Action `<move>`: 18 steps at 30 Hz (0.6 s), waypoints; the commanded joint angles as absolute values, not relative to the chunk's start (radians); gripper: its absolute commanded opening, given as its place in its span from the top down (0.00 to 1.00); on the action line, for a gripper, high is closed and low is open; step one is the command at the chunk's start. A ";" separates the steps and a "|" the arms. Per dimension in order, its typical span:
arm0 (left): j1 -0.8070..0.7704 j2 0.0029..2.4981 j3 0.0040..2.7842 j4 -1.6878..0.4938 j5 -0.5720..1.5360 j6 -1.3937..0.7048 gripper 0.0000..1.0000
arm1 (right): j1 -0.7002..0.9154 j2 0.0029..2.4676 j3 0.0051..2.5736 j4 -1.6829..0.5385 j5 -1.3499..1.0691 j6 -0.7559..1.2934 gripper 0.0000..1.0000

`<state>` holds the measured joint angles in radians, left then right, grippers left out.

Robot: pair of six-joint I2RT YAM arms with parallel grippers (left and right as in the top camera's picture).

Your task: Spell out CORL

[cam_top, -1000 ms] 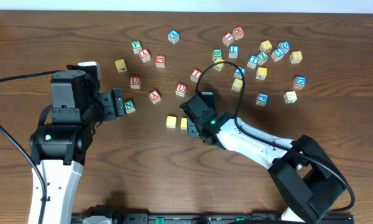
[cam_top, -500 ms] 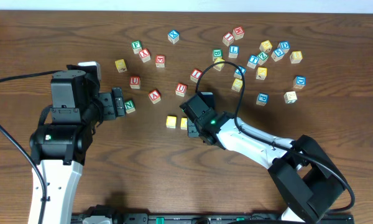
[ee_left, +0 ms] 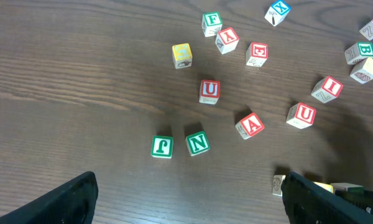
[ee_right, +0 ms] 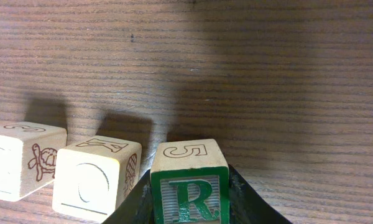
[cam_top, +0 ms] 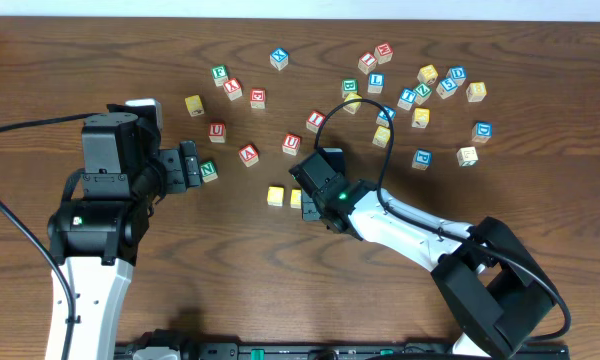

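The right gripper (ee_right: 189, 198) clamps the R cube (ee_right: 188, 163) with the neighbouring cube (ee_right: 96, 175) just outside one finger, so spreading the jaws could shove it and skew the row.

A dark brown wooden bench (cam_top: 70, 50) fills nearly the whole overhead view, its grain running left to right in long, fine streaks. Along the far edge a narrow pale strip (cam_top: 300, 4) shows beyond the wood; what it belongs to cannot be told. In the left wrist view the bench (ee_left: 81, 74) carries a dull, even sheen. Close up in the right wrist view, the surface (ee_right: 280, 62) shows tight ridged lines and a few small dark specks. The light is soft, and the shadows on the wood have blurred edges.
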<state>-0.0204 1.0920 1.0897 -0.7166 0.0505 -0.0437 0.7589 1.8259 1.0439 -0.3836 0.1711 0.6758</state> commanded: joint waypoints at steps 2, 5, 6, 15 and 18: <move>-0.015 1.090 1.106 -0.718 0.052 -0.030 0.07 | 0.781 1.835 1.048 -0.385 0.173 0.675 0.72; -0.015 1.090 1.106 -0.718 0.052 -0.030 0.07 | 0.781 1.835 1.048 -0.385 0.173 0.675 0.75; -0.015 1.090 1.106 -0.718 0.053 -0.030 0.07 | 0.781 1.835 1.048 -0.385 0.173 0.675 0.80; -0.015 1.090 1.106 -0.718 0.053 -0.030 0.07 | 0.781 1.835 1.048 -0.386 0.173 0.675 0.85; -0.015 1.090 1.106 -0.718 0.052 -0.030 0.07 | 0.780 1.835 1.048 -0.391 0.177 0.675 0.84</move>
<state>-0.0204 1.0920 1.0897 -0.7166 0.0505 -0.0441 0.7589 1.8259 1.0439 -0.3843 0.1684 0.6724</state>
